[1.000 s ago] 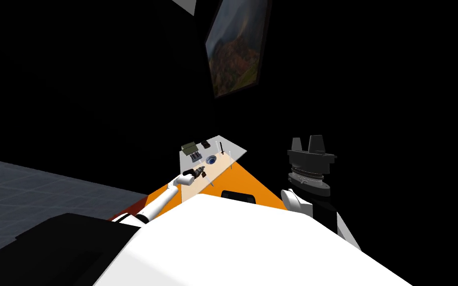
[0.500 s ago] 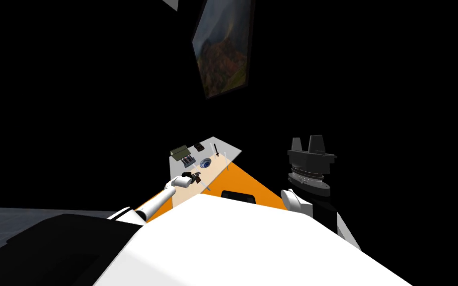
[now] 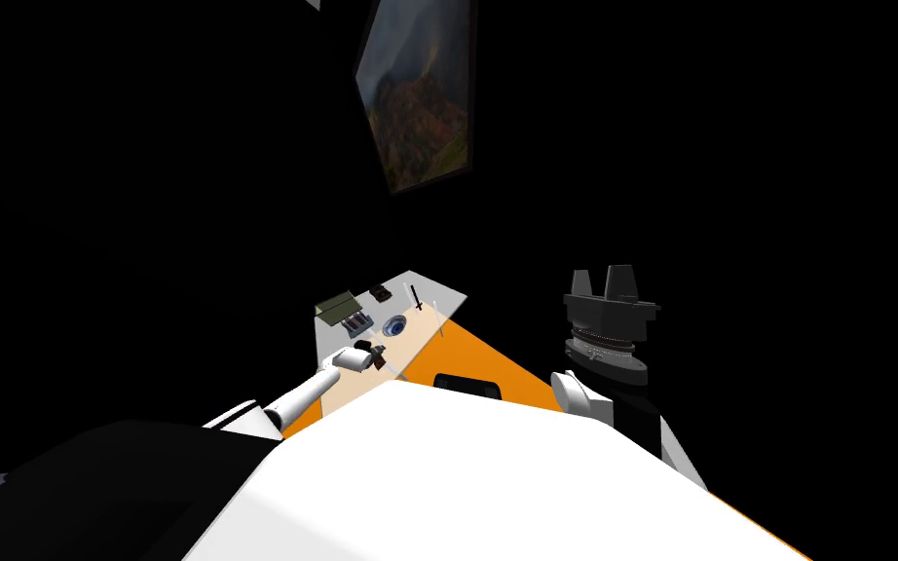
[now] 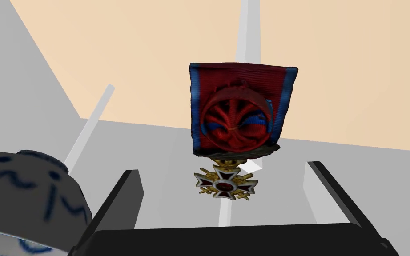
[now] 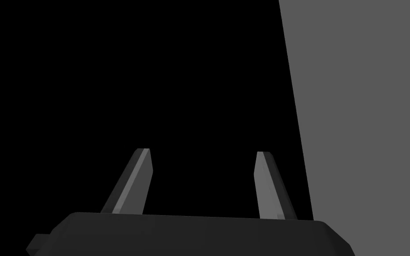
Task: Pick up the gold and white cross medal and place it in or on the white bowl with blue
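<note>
Left gripper open around the medal
The left wrist view shows the red-ribboned cross medal lying on the table between the parted fingers, untouched and outside the blue-marked white bowl beside one finger. The head view adds the right gripper, raised well apart with its fingers spread.

your medal lies flat on the tabletop: a red ribbon with blue edges and a red rosette, with a small gold and white cross at one end. the white bowl with blue markings stands near mid-tabletop, close by but not touching it.
</note>
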Robot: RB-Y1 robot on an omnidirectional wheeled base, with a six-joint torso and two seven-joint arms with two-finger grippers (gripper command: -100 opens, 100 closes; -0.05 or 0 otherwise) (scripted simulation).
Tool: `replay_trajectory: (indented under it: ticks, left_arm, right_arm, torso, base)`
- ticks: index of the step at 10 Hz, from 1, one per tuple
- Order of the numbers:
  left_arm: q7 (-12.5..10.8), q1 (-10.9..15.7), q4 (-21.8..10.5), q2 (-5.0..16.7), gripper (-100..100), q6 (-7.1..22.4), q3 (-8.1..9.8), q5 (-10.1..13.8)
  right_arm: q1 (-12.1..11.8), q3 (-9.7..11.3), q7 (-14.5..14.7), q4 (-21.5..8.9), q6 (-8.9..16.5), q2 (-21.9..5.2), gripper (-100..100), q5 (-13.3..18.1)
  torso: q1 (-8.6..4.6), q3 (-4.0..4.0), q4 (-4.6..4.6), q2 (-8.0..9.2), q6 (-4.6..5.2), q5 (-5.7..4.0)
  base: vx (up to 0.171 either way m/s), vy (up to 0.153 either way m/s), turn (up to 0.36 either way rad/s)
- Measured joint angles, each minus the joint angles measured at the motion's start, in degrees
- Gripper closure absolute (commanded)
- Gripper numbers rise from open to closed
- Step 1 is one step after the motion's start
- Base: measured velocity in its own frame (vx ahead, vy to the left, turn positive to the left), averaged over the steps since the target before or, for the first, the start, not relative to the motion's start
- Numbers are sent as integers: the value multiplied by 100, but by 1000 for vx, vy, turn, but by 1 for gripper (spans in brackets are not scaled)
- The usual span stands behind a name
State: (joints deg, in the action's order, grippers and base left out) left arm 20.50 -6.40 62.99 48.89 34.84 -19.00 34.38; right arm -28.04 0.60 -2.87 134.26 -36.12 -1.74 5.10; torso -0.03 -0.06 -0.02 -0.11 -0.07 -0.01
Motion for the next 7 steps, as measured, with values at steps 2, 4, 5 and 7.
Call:
replay_trajectory:
  ticks: [2,4,5,7]
  left_arm:
    - [-40,7,-136,55,-100,80,-128,-35]
    - [-41,68,-302,70,-100,121,-220,-13]
    - [-57,76,-371,97,-100,163,-285,-14]
    - [-63,77,-377,100,-100,174,-291,-14]
  right_arm:
    - [0,0,0,0,0,0,0,0]
    - [0,0,0,0,0,0,0,0]
    - [0,0,0,0,0,0,0,0]
    - [0,0,0,0,0,0,0,0]
  torso:
    - [0,2,1,3,2,0]
    - [1,3,1,6,0,1]
    - [0,3,1,5,1,0]
    - [1,6,2,10,-1,1]
  base:
    - [18,-1,-91]
    - [14,-3,-98]
    - [7,1,-30]
    - [11,15,-23]
